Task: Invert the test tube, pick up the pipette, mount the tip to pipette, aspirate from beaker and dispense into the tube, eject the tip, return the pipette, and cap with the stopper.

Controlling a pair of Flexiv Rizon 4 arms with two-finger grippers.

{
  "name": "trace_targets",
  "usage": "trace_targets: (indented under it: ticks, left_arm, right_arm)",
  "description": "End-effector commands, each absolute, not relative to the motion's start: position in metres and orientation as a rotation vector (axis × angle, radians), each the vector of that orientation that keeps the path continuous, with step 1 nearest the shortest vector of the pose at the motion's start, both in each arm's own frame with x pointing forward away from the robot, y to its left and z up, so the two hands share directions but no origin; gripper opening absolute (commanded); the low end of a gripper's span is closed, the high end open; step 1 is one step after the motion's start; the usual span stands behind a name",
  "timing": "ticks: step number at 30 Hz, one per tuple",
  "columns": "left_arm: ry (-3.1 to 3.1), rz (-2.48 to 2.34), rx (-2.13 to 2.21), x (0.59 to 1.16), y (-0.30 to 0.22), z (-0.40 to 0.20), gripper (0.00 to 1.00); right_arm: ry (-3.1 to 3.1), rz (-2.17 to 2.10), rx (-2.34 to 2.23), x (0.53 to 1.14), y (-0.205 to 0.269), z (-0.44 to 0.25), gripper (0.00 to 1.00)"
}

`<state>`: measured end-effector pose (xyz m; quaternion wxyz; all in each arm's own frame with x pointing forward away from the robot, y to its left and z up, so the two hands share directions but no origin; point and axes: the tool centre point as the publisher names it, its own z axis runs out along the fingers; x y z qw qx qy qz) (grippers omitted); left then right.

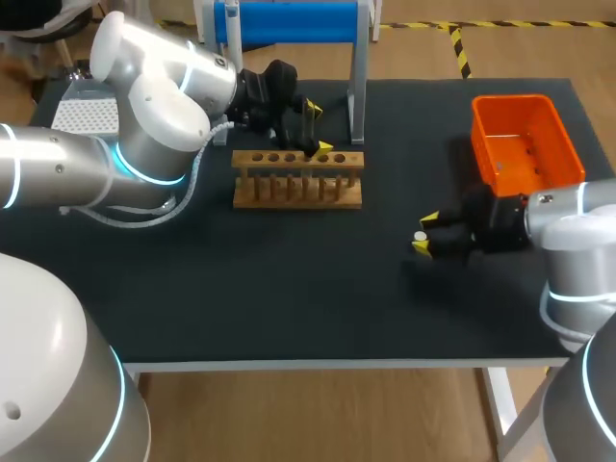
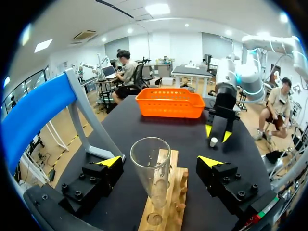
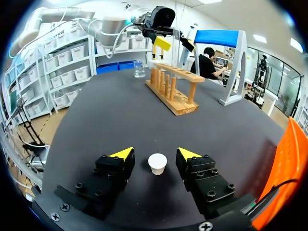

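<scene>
ok, left tool is released, fingers spread wide over the wooden rack. the glass test tube stands mouth-up in the rack between them, and neither finger touches it. right tool is open too, low on the counter. the white stopper sits on the counter between its tips with a small gap on each side. i see the orange basket just behind the right arm and the beaker near the rack's far end.
</scene>
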<state>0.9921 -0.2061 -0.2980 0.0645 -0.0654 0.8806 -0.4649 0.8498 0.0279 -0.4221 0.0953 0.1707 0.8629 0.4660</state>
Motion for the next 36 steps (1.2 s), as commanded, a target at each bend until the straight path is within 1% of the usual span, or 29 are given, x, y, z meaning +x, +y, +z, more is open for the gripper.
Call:
trace_targets:
  ticks: [1, 5, 7, 13, 15, 28, 31, 36]
  left_arm:
    - [2.654, -1.406, -0.197, 0.9918, -0.2062, -0.2991, 1.0]
    - [2.654, -1.406, -0.197, 0.9918, -0.2062, -0.2991, 1.0]
    - [2.654, -1.406, -0.197, 0.9918, -0.2062, -0.2991, 1.0]
    - [2.654, -1.406, -0.197, 0.9918, -0.2062, -0.2991, 1.0]
    - [2.654, -1.406, -0.197, 0.9918, -0.2062, -0.2991, 1.0]
    - [2.654, -1.406, -0.197, 0.9918, -0.2062, -0.2991, 1.0]
    - [2.654, -1.406, -0.197, 0.9918, -0.2062, -0.2991, 1.0]
    - [2.654, -1.406, -0.197, 0.9918, -0.2062, -0.2991, 1.0]
  right_arm:
    - [2.557, 1.377, 0.51, 0.8499, 0.0294, -0.4246, 0.56]
    - [2.557, 1.373, 0.514, 0.8501, 0.0299, -0.425, 0.51]
    - [2.557, 1.371, 0.517, 0.8505, 0.0304, -0.4258, 0.53]
    - [2.555, 1.362, 0.524, 0.8518, 0.031, -0.4277, 0.54]
    - [2.555, 1.36, 0.528, 0.8524, 0.0312, -0.4281, 0.5]
    - [2.555, 1.349, 0.525, 0.8527, 0.0325, -0.4296, 0.47]
    - [2.558, 1.344, 0.525, 0.8525, 0.0325, -0.4302, 0.48]
    - [2.559, 1.339, 0.53, 0.8522, 0.0324, -0.4309, 0.45]
